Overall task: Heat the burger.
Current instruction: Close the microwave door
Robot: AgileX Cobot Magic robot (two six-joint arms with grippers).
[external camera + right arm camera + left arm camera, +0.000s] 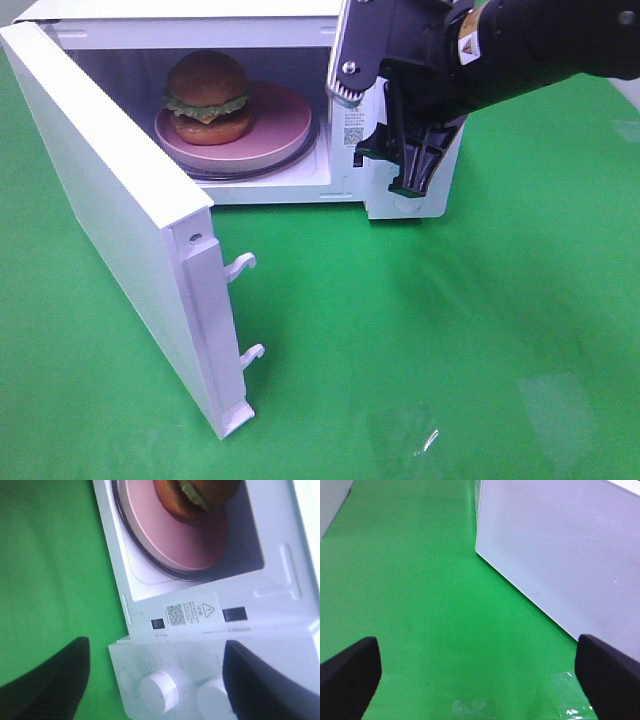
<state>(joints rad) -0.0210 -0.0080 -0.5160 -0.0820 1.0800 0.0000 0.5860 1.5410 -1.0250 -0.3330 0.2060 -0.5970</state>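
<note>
A green-covered table (480,300) carries a white microwave (270,190), plus what may be clear tape patches (402,436).

Burger (207,95) on pink plate (285,122) inside microwave (300,190), door (110,190) open, right fingers (420,165) before its front, green table (450,330).

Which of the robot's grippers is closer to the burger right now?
Right. The right gripper hovers by the microwave's knobs, beside the burger; the left gripper is outside the open door.

left jaws spread wide, right jaws parted
</note>
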